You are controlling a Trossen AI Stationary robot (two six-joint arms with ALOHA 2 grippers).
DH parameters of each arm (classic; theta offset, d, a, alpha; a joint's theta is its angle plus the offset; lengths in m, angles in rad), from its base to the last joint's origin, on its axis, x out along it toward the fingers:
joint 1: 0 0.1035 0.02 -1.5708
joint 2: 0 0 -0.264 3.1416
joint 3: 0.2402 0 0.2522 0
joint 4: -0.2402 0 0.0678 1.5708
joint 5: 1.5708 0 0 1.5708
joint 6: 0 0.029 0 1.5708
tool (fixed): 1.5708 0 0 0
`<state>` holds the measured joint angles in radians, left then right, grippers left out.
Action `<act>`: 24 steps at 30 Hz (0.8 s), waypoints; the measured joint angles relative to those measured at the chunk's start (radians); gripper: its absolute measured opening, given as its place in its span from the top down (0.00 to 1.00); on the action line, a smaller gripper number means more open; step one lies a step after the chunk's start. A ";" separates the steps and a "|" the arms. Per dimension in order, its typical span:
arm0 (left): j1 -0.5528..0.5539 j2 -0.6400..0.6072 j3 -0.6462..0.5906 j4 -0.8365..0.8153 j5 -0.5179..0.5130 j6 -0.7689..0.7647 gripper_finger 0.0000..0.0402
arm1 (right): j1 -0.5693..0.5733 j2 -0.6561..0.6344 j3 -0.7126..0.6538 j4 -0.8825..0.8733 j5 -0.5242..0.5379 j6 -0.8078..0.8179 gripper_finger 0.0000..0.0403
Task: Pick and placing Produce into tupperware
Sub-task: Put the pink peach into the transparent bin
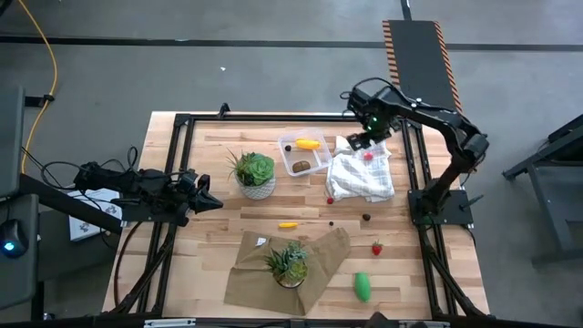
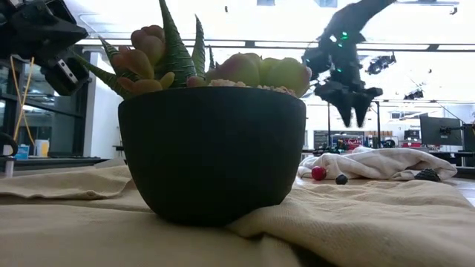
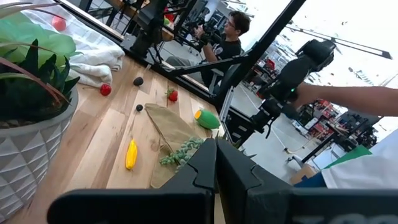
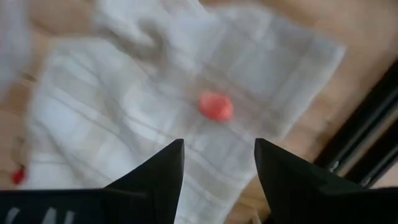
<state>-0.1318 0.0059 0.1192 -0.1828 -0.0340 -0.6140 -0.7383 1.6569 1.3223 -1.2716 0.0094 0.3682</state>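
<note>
yellow oblong piece (image 1: 307, 143) lies lengthwise across the tupperware (image 1: 304, 154).

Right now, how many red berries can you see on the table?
3: one on the white cloth under the right gripper, one beside the cloth's left edge, one near the green piece. Others may be hidden.

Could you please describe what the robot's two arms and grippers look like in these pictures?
Both arms are dark, jointed and glossy. The right arm shows a green light near its wrist and loose black cable along its links. Its gripper has two black, pointed, wedge-shaped fingers. The left arm is likewise black with cables; its gripper has matching angular black fingers.
</note>
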 joint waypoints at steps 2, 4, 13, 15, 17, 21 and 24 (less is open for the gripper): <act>0.000 0.000 0.000 0.000 0.000 0.000 1.00 | -0.002 -0.037 -0.078 0.038 -0.002 0.009 0.53; 0.000 0.000 0.000 0.000 0.000 0.000 1.00 | -0.003 -0.072 -0.152 0.078 -0.006 0.026 0.53; 0.000 0.000 0.000 -0.001 0.000 0.004 1.00 | -0.010 -0.117 -0.258 0.204 -0.048 0.071 0.53; 0.000 0.000 0.000 -0.001 0.000 0.004 1.00 | -0.010 -0.109 -0.258 0.219 -0.045 0.068 0.53; 0.000 0.000 0.000 -0.001 -0.001 0.005 1.00 | -0.010 -0.103 -0.258 0.239 -0.044 0.068 0.53; 0.000 0.000 0.000 -0.001 -0.024 0.007 1.00 | -0.021 -0.081 -0.258 0.263 -0.036 0.072 0.53; 0.000 0.000 0.000 -0.001 -0.058 0.007 1.00 | -0.025 -0.057 -0.258 0.266 -0.034 0.076 0.53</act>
<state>-0.1318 0.0059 0.1196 -0.1841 -0.0924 -0.6071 -0.7638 1.6000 1.0645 -1.0055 -0.0244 0.4442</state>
